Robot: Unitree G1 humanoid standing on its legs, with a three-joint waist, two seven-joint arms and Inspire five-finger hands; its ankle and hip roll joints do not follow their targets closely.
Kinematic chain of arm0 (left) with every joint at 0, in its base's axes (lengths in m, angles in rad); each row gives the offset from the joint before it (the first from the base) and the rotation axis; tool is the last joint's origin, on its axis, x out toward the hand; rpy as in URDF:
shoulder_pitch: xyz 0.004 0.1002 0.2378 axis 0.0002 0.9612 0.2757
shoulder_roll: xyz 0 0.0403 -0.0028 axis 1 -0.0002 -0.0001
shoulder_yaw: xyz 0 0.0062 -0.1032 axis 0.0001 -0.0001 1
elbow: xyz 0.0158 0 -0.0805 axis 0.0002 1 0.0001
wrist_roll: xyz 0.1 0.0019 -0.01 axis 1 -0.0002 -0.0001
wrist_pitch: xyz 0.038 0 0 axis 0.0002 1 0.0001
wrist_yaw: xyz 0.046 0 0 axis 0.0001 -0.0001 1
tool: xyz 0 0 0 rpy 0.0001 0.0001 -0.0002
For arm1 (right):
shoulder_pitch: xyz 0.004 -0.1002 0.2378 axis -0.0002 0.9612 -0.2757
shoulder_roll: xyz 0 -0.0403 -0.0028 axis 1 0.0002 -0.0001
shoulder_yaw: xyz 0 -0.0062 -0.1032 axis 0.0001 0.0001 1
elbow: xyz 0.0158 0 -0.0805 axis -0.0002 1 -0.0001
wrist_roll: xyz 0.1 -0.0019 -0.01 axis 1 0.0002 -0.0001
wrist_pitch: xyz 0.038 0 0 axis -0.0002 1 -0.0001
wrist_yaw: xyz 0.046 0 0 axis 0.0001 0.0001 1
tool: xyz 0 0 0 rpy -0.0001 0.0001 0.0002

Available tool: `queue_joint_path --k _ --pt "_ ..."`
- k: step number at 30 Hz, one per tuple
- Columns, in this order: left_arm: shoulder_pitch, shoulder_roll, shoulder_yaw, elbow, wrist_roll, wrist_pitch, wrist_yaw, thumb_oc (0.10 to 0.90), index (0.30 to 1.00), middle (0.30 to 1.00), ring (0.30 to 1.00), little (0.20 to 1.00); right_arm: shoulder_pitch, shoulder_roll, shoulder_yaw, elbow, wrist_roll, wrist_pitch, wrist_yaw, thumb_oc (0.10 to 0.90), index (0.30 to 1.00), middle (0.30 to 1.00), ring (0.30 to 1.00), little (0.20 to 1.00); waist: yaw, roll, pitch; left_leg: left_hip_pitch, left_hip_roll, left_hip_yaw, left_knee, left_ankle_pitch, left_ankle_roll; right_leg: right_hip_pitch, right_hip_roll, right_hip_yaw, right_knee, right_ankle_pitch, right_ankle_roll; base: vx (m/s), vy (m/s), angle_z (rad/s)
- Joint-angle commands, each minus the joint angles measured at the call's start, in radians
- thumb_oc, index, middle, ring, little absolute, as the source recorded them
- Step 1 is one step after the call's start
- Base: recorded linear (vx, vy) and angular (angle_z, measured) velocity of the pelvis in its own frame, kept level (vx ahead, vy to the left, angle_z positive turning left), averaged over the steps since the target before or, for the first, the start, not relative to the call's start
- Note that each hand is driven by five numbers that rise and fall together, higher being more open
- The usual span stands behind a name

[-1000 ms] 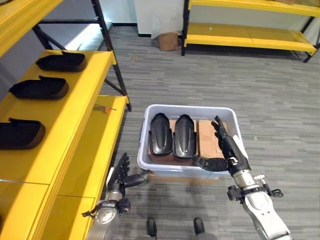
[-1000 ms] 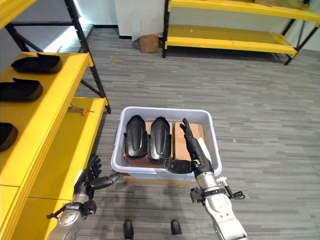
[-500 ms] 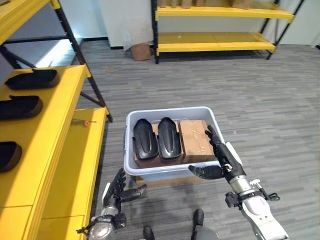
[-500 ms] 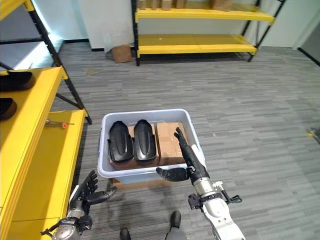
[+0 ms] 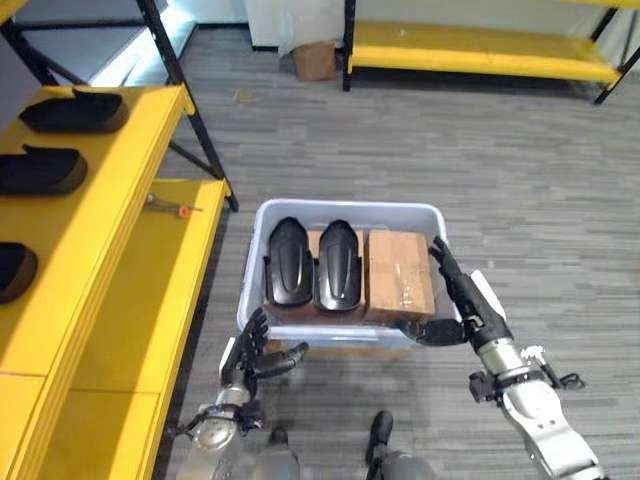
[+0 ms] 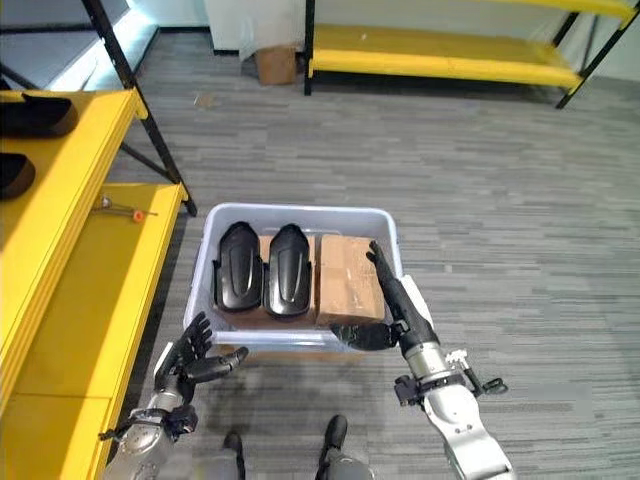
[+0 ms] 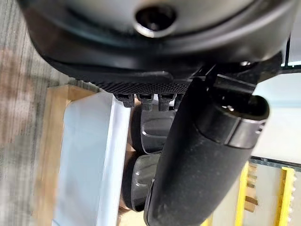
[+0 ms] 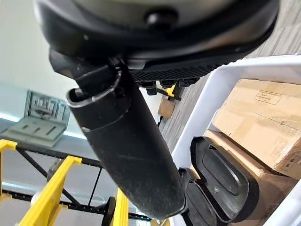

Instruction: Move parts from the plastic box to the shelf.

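Plastic box (image 5: 345, 333) of pale grey sits on the grey plank floor (image 5: 520, 170), resting on a wooden board (image 7: 49, 141) that shows under its near edge. Inside it lie two black moulded parts: the left part (image 5: 290, 263) and the right part (image 5: 338, 265), side by side lengthways and touching, on top of brown cardboard. Just beside them, filling the right portion of the box, is a cardboard carton (image 5: 400, 274).

The right hand (image 5: 462, 300) is at the box's right near corner, its fingers straight and reaching along the right wall above the rim, its thumb (image 5: 428, 331) spread out across the front of the near wall. It holds nothing. The left hand (image 5: 250, 350) hovers near the box's left near corner, just below the rim, fingers spread and relaxed, thumb pointing toward the box wall, also holding nothing; whether it touches the wall is unclear.

On the robot's left stands the yellow shelf (image 5: 130, 240) with black uprights. Its upper level carries three more black parts (image 5: 42, 172) in a row, well apart from each other. On the lower level lies a small tool with an orange handle (image 5: 172, 207). Across the room, a second yellow rack (image 5: 480, 45) stands by the wall, with a small cardboard box (image 5: 314, 61) on the floor beside it.
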Motion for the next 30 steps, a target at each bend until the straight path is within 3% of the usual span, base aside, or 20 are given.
queue_joint_path --k 1,2,6,8,9,13,21,30 --pt "0.016 0.067 0.039 -0.131 -0.002 -0.073 0.003 0.9 1.0 1.0 1.0 1.0 -0.074 -0.024 -0.051 -0.086 -0.022 -0.113 -0.051 0.9 1.0 1.0 1.0 1.0 0.031 -0.004 -0.007 0.058 0.101 0.0 -0.227 0.19 -0.033 0.011 -0.101 0.094 0.118 -0.053 0.143 0.18 0.501 -0.11" --pt "0.022 0.063 0.039 -0.128 -0.005 -0.071 -0.007 0.9 1.0 1.0 1.0 1.0 -0.067 -0.027 -0.058 -0.088 -0.032 -0.112 -0.049 0.9 1.0 1.0 1.0 1.0 0.021 0.013 -0.011 0.078 0.101 0.041 -0.249 0.178 -0.041 0.01 -0.114 0.094 0.13 -0.054 0.155 0.13 0.381 -0.17" --pt "0.008 0.072 0.029 -0.126 -0.005 -0.069 -0.023 0.9 1.0 1.0 1.0 1.0 -0.084 -0.024 -0.066 -0.092 -0.073 -0.096 -0.054 0.9 1.0 1.0 1.0 1.0 0.026 0.018 -0.012 0.096 0.057 0.092 -0.223 0.146 -0.04 -0.005 -0.159 0.116 0.143 -0.02 0.171 0.07 0.264 -0.27" --pt "0.002 0.09 0.021 -0.129 0.005 -0.071 -0.031 0.9 1.0 1.0 1.0 1.0 -0.097 -0.017 -0.072 -0.094 -0.092 -0.091 -0.063 0.9 1.0 1.0 1.0 1.0 0.029 0.005 -0.006 0.094 0.025 0.111 -0.192 0.115 -0.029 0.001 -0.19 0.121 0.133 0.005 0.184 0.07 0.274 -0.04" --pt "-0.01 0.107 0.019 -0.135 0.007 -0.07 -0.028 0.9 1.0 1.0 1.0 1.0 -0.127 -0.017 -0.061 -0.08 -0.127 -0.079 -0.076 0.9 1.0 1.0 1.0 1.0 0.039 -0.014 0.008 0.09 -0.008 0.129 -0.171 0.084 -0.011 -0.005 -0.216 0.131 0.121 0.032 0.197 0.03 0.197 0.23" --pt "-0.022 0.129 0.026 -0.159 0.015 -0.07 -0.015 0.9 1.0 1.0 1.0 1.0 -0.158 -0.021 -0.064 -0.063 -0.172 -0.059 -0.095 0.9 1.0 1.0 1.0 1.0 0.053 -0.041 0.032 0.074 -0.044 0.14 -0.165 0.067 0.007 -0.011 -0.25 0.128 0.105 0.061 0.211 0.0 0.137 -0.05" --pt "-0.038 0.139 0.024 -0.195 0.025 -0.069 -0.003 0.9 1.0 1.0 1.0 1.0 -0.272 -0.071 -0.053 -0.025 -0.308 -0.026 -0.15 0.9 1.0 1.0 1.0 1.0 0.078 -0.065 0.077 0.032 -0.064 0.125 -0.166 0.073 0.008 -0.036 -0.274 0.108 0.102 0.085 0.222 -0.01 0.024 0.02" --pt "-0.072 0.143 -0.004 -0.216 0.007 -0.075 0.019 0.9 1.0 1.0 1.0 1.0 -0.486 -0.134 0.042 0.077 -0.504 0.034 -0.215 0.9 1.0 1.0 1.0 1.0 0.115 -0.042 0.147 -0.001 -0.051 0.102 -0.165 0.087 0.005 -0.072 -0.271 0.094 0.132 0.082 0.221 -0.02 -0.023 0.05"
